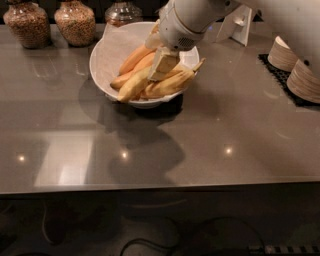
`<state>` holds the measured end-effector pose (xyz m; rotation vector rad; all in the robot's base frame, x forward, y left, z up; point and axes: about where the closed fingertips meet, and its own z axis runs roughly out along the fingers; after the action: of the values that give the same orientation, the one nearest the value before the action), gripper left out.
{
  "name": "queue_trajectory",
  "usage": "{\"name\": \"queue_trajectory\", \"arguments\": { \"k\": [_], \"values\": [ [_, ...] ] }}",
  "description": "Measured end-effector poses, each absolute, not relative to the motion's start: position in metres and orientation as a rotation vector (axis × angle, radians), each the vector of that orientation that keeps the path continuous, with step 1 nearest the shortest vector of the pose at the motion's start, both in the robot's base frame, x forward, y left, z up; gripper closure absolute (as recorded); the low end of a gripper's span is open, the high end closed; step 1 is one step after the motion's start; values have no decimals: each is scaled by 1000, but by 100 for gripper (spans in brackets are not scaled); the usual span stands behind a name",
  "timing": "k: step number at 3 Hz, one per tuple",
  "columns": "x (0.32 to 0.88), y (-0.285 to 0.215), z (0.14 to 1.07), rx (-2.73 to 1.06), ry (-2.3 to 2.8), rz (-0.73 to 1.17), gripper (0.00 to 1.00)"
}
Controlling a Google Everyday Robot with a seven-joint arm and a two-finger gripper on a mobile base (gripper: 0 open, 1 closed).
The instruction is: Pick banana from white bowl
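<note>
The white bowl (101,56), lined with crinkled white paper, stands on the grey counter at the back centre. Several bananas lie in it. The banana (132,86), long and bright yellow, lies along the front of the pile with its tip toward the bowl's left front rim. Slimmer orange-toned bananas (135,59) lie behind it, and a duller yellow banana (176,81) with an upturned stem lies to its right. My gripper (162,65) reaches down from the upper right into the bowl and sits over the right end of the banana, hiding that part.
Three glass jars stand behind the bowl: two with grains (27,22) (75,20) and one (122,12) partly hidden. Stacked pale plates (300,75) sit on a black mat at the right edge. A white stand (240,25) is at the back right.
</note>
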<state>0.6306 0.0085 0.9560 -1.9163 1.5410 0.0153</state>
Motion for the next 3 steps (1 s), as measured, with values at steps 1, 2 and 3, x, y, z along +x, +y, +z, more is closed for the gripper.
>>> {"name": "queue_trajectory", "arguments": {
  "k": [1, 2, 3],
  "values": [
    [632, 11, 948, -1923, 1549, 35, 36],
    [634, 13, 937, -1937, 1560, 60, 38],
    [638, 13, 927, -1945, 1578, 78, 42]
  ]
}}
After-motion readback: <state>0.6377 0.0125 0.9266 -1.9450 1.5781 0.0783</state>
